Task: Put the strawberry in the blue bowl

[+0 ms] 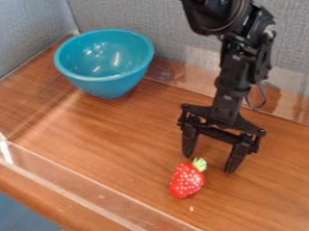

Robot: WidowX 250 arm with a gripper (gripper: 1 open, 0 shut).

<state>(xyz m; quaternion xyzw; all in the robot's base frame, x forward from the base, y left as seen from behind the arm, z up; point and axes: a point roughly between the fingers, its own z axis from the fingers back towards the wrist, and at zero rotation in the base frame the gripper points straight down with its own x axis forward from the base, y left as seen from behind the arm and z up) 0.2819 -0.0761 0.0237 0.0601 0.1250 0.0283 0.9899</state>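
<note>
The strawberry (pixel 187 180) lies on the wooden table near the front edge, red with a small green cap pointing up-right. My gripper (pixel 212 157) hangs just behind and slightly right of it, pointing steeply down, fingers spread open with nothing between them. The left fingertip (pixel 191 150) stands close above the strawberry's cap; I cannot tell if they touch. The blue bowl (pixel 105 62) sits upright and empty at the back left, well away from the gripper.
The wooden table (pixel 81 130) has a clear plastic lip along its front edge (pixel 70 184). A grey fabric wall (pixel 140 17) rises behind the bowl and the arm.
</note>
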